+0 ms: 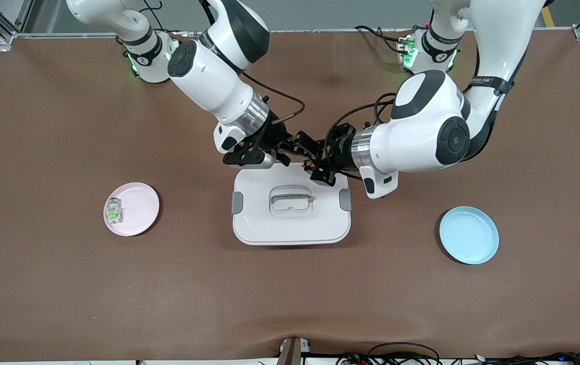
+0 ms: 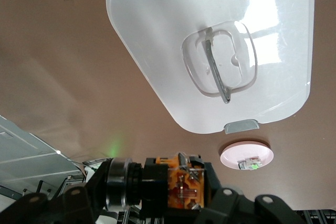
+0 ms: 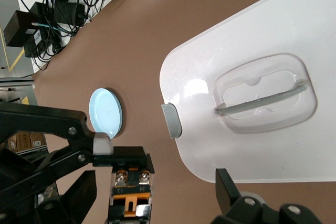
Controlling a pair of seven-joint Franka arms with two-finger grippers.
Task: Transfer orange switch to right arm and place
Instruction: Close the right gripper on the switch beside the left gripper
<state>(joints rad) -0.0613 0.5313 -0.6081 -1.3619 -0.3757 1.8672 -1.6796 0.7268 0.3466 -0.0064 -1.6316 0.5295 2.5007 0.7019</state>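
Two robot arms, one white lidded box (image 1: 290, 230) mid-table, two plates, one pink plate (image 1: 140, 200) toward the right arm's end from the box, one blue plate (image 1: 469, 234) toward the left arm's end, one orange switch (image 2: 181, 188), one whitish green-marked piece (image 1: 113, 210) on the pink plate.

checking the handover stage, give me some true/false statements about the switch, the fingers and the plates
1. The left gripper is shut on the orange switch. True.
2. The right gripper has its fingers closed on the switch. False: its fingers stand open around it.
3. Both grippers are over the white lid. True, over its edge nearest the robots.
4. The blue plate holds the whitish piece. False: the whitish piece lies on the pink plate; the blue plate has nothing on it.
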